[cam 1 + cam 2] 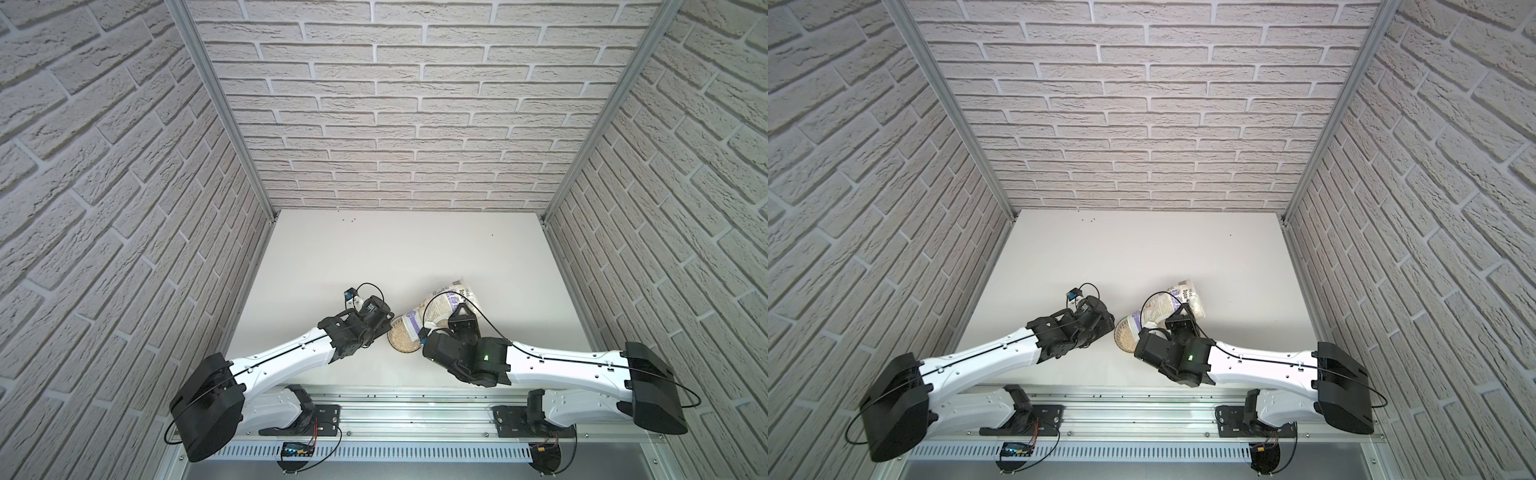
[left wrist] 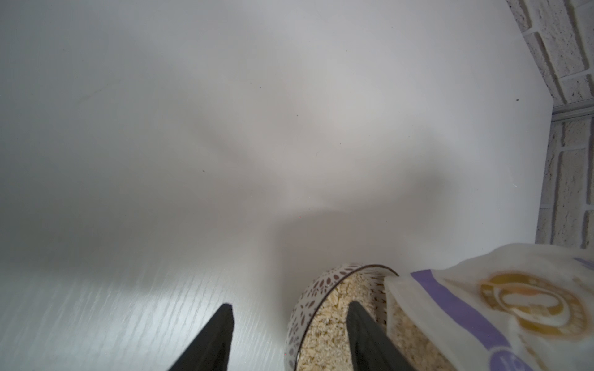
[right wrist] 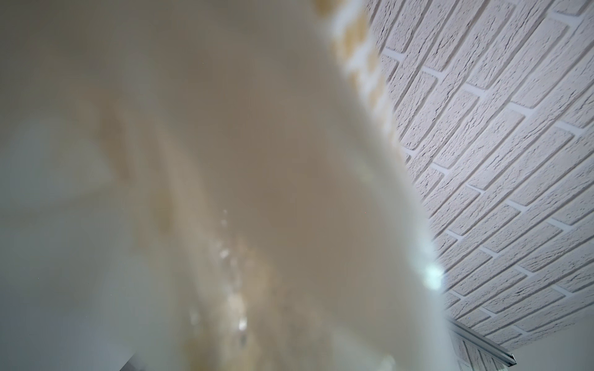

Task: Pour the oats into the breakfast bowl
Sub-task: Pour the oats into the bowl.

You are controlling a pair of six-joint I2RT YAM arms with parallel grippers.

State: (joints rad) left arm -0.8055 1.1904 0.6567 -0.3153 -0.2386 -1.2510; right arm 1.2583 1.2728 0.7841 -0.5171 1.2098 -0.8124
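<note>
The right gripper clamps the tilted oatmeal pouch, whose mouth dips into the breakfast bowl on the white table between the arms (oats already fill it). The left gripper stands half open, its fingers straddling the bowl's rim without pinching it.

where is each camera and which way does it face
Top views: overhead at the front, facing down and back; left arm, right arm show.
Left wrist: on its arm, low, facing across the table; left tool straddles bowl rim.
Right wrist: against the pouch, blurred; no tool shows.
Shared: bowl, oats, pouch in top views and left wrist.
</note>
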